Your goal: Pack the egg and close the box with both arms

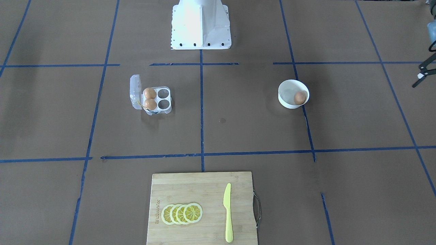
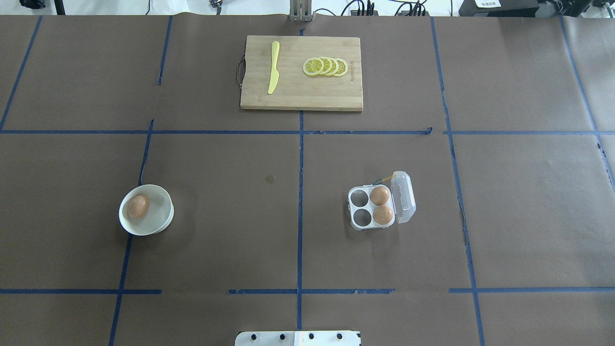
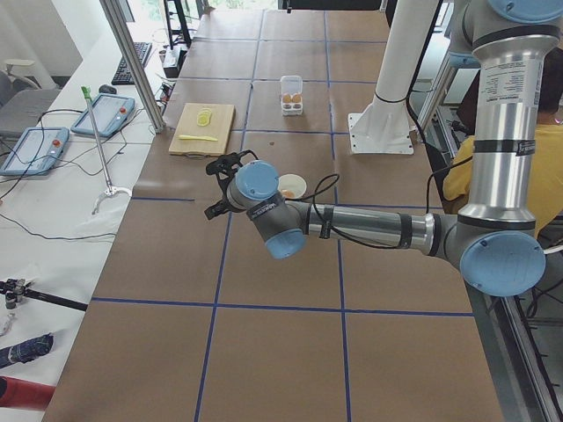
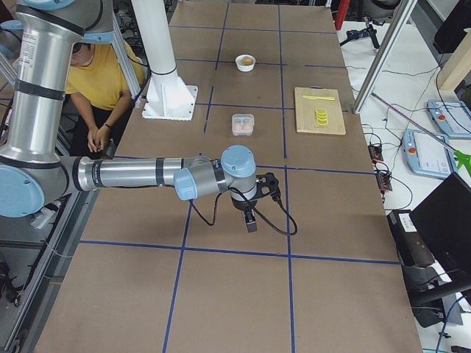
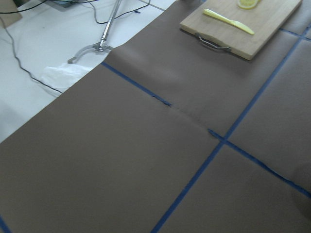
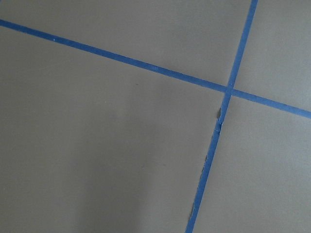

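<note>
Egg point(image 2: 138, 206) lies on its side in the bowl point(image 2: 166, 214) on the robot's left half. Its long axis runs roughly away from the robot; can't tell which end is the pointed one. Box point(image 2: 372, 207) is on the right half, well apart, lid point(image 2: 403, 197) open, two other eggs point(image 2: 379, 195) in the lid-side cells. Left gripper point(image 3: 218, 186) and right gripper point(image 4: 252, 219) hang high above the table, well clear of the egg; can't tell their finger spread.

Bamboo cutting board point(image 2: 301, 93) at the table's far edge w/ 4 overlapping lemon slices point(image 2: 325, 67) and a yellow plastic knife point(image 2: 274, 73) lying apart from them, nearer the board's metal handle. White bowl point(image 2: 162, 221) sits on a blue tape line point(image 2: 300, 158). Someone in a yellow shirt point(image 4: 99, 77) beside the white pedestal point(image 1: 201, 27).
</note>
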Tool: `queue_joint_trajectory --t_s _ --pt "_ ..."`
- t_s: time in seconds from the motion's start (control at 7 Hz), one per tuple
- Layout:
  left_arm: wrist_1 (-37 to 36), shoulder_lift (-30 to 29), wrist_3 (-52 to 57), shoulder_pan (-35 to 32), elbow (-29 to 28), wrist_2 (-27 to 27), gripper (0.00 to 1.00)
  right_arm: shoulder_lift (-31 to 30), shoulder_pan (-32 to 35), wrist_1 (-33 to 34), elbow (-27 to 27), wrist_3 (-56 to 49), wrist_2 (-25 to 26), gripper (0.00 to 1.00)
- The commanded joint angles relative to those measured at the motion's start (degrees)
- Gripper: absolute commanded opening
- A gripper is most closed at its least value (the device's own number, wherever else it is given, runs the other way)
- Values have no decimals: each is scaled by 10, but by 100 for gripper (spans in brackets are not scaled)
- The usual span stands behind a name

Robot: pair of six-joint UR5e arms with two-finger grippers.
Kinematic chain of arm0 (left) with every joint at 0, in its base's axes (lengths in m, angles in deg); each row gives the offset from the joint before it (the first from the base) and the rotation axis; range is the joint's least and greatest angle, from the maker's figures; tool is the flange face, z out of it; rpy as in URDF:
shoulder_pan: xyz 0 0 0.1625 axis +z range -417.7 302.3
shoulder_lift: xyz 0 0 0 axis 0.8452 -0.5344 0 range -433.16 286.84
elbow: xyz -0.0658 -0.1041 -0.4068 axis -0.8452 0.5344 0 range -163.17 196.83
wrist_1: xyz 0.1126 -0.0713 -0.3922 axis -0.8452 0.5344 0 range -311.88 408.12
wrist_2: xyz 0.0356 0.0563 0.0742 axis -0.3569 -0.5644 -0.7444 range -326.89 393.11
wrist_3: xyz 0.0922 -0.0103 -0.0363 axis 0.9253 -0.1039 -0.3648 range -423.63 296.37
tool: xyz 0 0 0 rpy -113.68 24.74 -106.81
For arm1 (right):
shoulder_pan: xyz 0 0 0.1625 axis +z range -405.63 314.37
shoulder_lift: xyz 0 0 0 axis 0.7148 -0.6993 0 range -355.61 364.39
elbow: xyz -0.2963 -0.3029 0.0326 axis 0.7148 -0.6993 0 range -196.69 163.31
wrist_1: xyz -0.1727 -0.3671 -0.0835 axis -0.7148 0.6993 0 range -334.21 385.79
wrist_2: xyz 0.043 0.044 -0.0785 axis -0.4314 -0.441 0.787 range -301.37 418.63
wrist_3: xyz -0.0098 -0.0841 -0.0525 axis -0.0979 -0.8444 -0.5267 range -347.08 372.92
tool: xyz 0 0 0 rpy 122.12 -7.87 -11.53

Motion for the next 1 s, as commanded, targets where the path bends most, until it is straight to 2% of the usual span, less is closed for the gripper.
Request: queue_joint_trajectory --t_s 0.0,0.29,0.57,0.71,0.86 --pt "10 13 -161 77 41 -15 100 0 0 0 -1 0 0 100" --pt "9 40 -297 188 106 -145 100 -3 0 0 -2 1 1 100" --pt "7 43 -403 321 129 -292 100 -4 0 0 -3 1 1 100" --pt "4 43 -430 374 129 -348 97 -5 0 0 -3 0 1 100" --pt "-13 42 -446 403 130 -364 88 -6 0 1 -3 0 1 100"
